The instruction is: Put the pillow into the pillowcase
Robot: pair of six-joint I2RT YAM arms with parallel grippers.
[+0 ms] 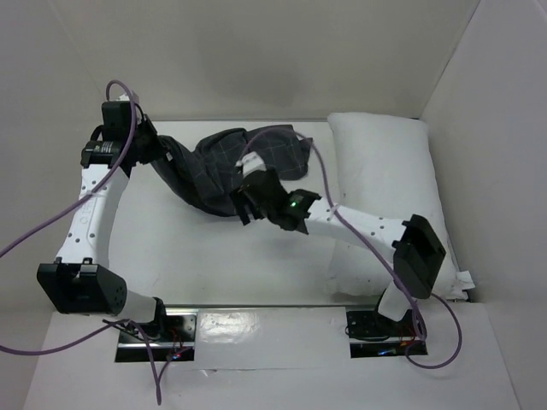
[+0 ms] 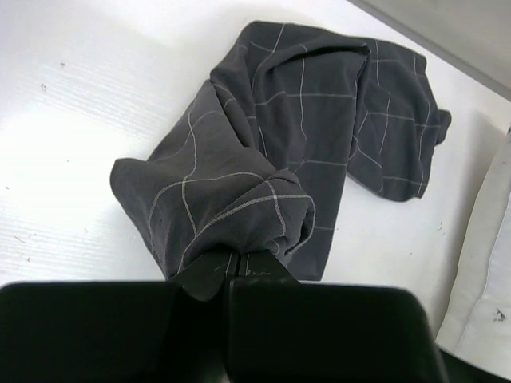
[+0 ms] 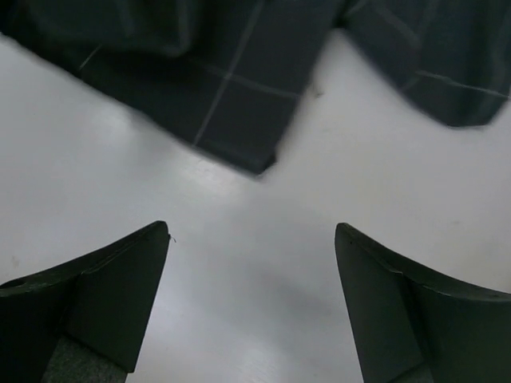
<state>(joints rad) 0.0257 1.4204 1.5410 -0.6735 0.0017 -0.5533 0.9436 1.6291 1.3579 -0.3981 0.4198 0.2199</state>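
**Pillowcase gripped, pillow not yet inside**

Holds a bunched fold of the limp charcoal-grey cloth pillowcase point(image 2: 271, 159), crossed by thin light grid lines, in the left gripper point(image 2: 229, 278). Clenched tight there, with cloth puckered right up against the closed jaws. Seen from above, sits at the far left of the white table point(image 1: 214, 265), at the left end of the cloth.

Hangs the right gripper point(image 3: 251, 271) low over bare tabletop by the near edge of the pillowcase. Released: jaws spread wide, nothing between them, and no cloth touched as far as the right wrist view shows.

Lies crumpled and twisted across the far middle of the table, that pillowcase, not laid flat. Cannot tell from any view where its mouth is, or whether it is open at all.

To the right, the large plump white rectangular fabric pillow point(image 1: 380, 171), stretched from the far side to the near side along the right wall. Just beside the right end of the pillowcase; cannot tell whether touching. Wholly outside the cloth, and crossed at its near part by the right arm.

Judged barely begun: one hold taken on the pillowcase, nothing more. Still to do: find and spread the mouth, bring a pillow end to it, feed the pillow in, then draw the cloth over the full length.
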